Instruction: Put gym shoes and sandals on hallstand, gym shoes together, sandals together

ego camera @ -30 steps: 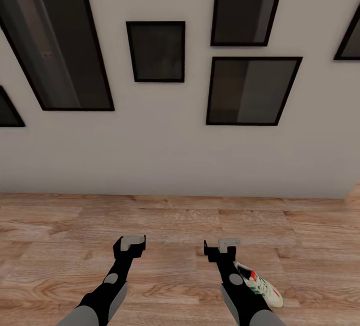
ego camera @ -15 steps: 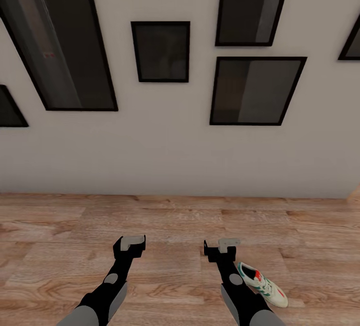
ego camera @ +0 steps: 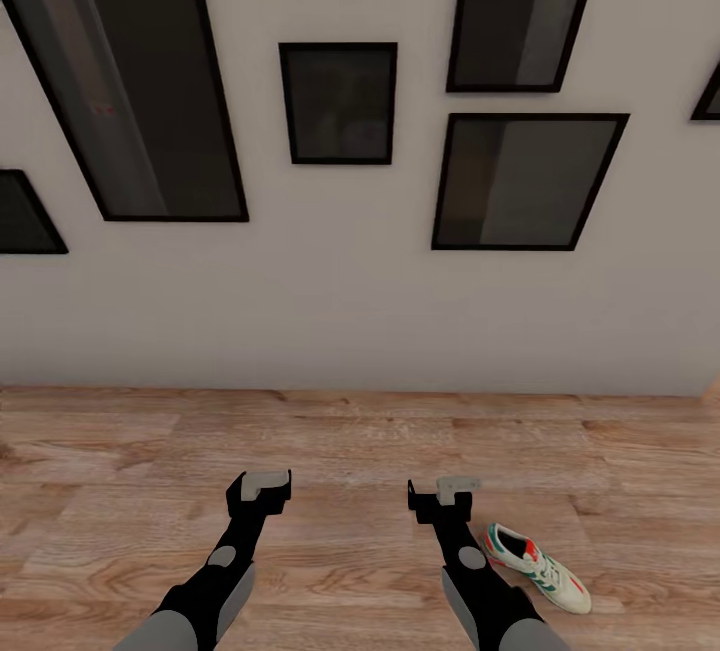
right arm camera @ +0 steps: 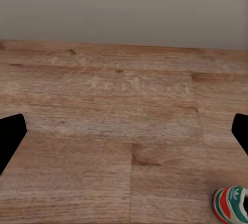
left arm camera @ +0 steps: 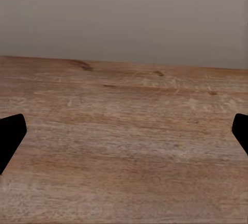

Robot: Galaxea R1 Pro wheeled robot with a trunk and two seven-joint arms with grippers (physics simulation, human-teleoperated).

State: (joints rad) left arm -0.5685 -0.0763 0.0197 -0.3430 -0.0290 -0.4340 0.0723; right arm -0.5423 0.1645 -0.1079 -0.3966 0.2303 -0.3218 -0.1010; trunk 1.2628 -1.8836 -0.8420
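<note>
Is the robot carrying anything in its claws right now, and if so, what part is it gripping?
Nothing. The left gripper and right gripper are both open and empty; one gym shoe lies on the floor beside the right arm, untouched.

Two black fingertips (right arm camera: 11, 139) of the right gripper (right arm camera: 124, 140) stand wide apart with nothing between them, above light brown wood-grain plank flooring (right arm camera: 103, 126). A white, green-striped, red-orange-accented sneaker (right arm camera: 231, 205) lies just outside one finger; a plain grey wall (right arm camera: 124, 7) rises ahead

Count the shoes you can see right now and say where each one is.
1. A white gym shoe lies on the wooden floor, just right of the right arm; its heel also shows in the right wrist view. Others may lie outside the pictures.
</note>
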